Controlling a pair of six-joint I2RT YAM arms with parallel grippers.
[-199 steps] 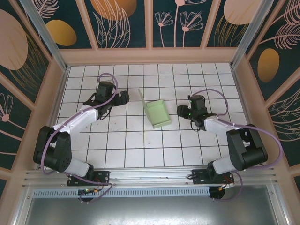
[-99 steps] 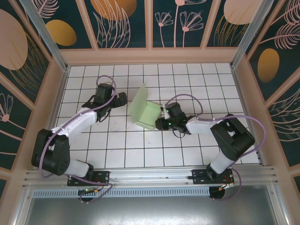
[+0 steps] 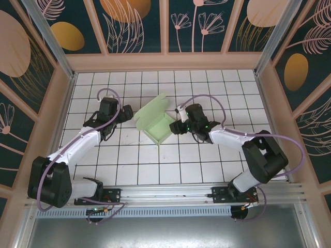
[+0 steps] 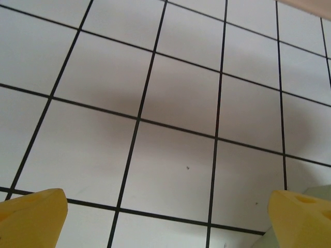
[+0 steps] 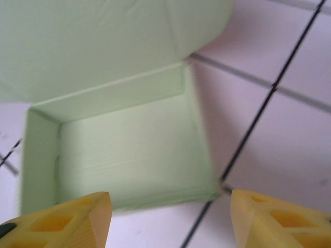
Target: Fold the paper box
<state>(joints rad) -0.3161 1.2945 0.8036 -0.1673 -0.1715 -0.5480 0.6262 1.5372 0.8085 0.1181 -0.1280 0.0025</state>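
**A:** Where is the pale mint-green thin card box (image 3: 159,126)?

**B:** Near the middle of the white tiled bench with black grid lines (image 3: 207,155), between the two arms. It stands as an open shallow tray. Its rounded lid flap (image 3: 149,110) is raised and leans toward the far left.

**A:** And the right claw (image 3: 176,127)?

**B:** Just beside the tray's right wall, low over the bench. From the right wrist, the box (image 5: 124,150) lies straight ahead with its hollow inside showing. The right claw (image 5: 168,217) is released, its yellow fingertips (image 5: 67,217) wide apart with nothing between them. Whether one brushes the near wall, I cannot tell.

**A:** The left claw (image 3: 125,114)?

**B:** Just beside the lid flap, on the box's left side. From the left wrist, that claw (image 4: 165,219) is released too. Its yellow tips sit at either lower corner with bare tiles between them, and a soft shadow lies on the bench
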